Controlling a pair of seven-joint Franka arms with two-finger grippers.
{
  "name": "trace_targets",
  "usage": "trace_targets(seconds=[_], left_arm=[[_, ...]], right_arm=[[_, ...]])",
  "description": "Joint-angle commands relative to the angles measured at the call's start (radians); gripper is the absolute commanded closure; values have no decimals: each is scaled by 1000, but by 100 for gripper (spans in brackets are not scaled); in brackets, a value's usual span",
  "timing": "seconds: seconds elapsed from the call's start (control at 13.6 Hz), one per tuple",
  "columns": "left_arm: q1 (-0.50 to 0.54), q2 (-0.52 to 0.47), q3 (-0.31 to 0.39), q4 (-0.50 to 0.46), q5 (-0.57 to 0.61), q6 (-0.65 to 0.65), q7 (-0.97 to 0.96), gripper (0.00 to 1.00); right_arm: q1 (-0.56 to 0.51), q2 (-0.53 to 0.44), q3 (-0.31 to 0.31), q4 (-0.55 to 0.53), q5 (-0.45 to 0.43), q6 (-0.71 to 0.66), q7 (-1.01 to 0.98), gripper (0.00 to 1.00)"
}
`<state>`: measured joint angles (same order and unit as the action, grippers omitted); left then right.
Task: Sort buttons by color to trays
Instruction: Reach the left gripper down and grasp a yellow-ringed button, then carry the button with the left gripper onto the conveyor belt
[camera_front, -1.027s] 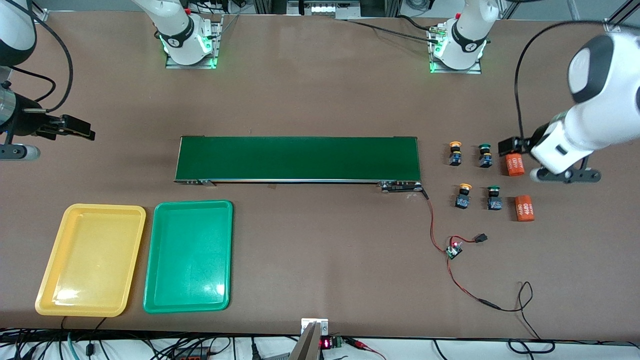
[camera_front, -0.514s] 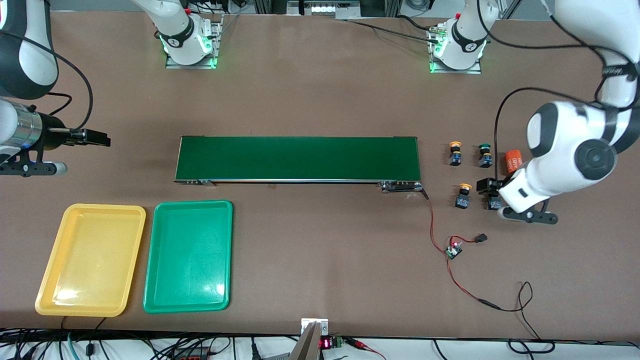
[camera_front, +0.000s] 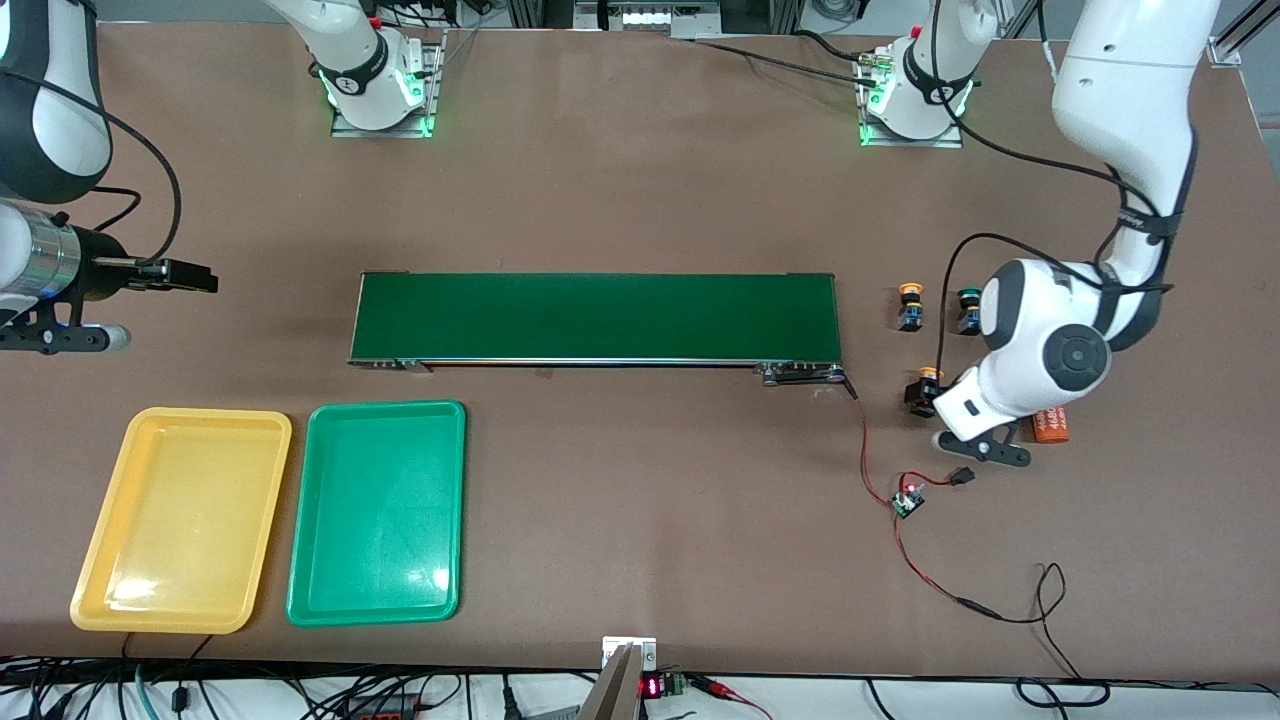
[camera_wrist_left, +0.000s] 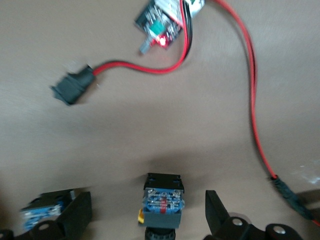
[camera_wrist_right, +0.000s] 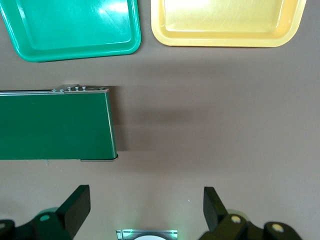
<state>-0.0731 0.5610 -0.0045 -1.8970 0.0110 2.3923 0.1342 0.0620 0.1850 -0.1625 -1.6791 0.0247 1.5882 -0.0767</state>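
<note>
Of the buttons, a yellow-capped one (camera_front: 910, 304) and a green-capped one (camera_front: 966, 311) stand off the belt's end toward the left arm's end of the table. Nearer the camera, another yellow-capped button (camera_front: 928, 378) is half hidden under my left gripper (camera_front: 930, 396). In the left wrist view this button's black-and-blue body (camera_wrist_left: 163, 200) sits between the open fingers (camera_wrist_left: 79, 212) of my left gripper (camera_wrist_left: 147, 204), untouched, with another button's blue body (camera_wrist_left: 40, 212) beside it. The yellow tray (camera_front: 180, 520) and green tray (camera_front: 378, 510) lie empty. My right gripper (camera_front: 190, 278) waits open over bare table.
A long dark-green conveyor belt (camera_front: 595, 316) crosses the middle. An orange cylinder (camera_front: 1052, 426) peeks out beside the left hand. A small circuit board (camera_front: 907, 500) with red and black wires and a black plug (camera_front: 962, 476) lies nearer the camera than the buttons.
The left arm has swung from over the orange cylinders across to the nearer yellow-capped button. The right gripper shifted slightly toward the belt, then stayed.
</note>
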Motion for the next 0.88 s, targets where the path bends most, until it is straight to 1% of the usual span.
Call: trace_targets(seconds=[0.0,0.29,0.37,0.59,0.66,0.81], left_arm=[[-2,-9,0,-40,24,38,51,6],[-2,-4,-11,-44,24,34,123,49],[0,-4,-14,-40,24,34,128,53],[0,-9,-15,-39,24,30,134,74],[0,-13,-20,-37,24,25,133,78],[6,-68,-51,-31,23,5,124,80]], right_arm=[[-8,-4,3,4,-2,-16,-8,0],[-10,-4,3,4,-2,-16,-23,0],[-10,-4,3,4,-2,-16,-23,0],[-10,-2,3,4,-2,-16,-23,0],[-14,-2,3,4,-2,-16,-23,0],[-18,2,3,4,-2,-16,-23,0]])
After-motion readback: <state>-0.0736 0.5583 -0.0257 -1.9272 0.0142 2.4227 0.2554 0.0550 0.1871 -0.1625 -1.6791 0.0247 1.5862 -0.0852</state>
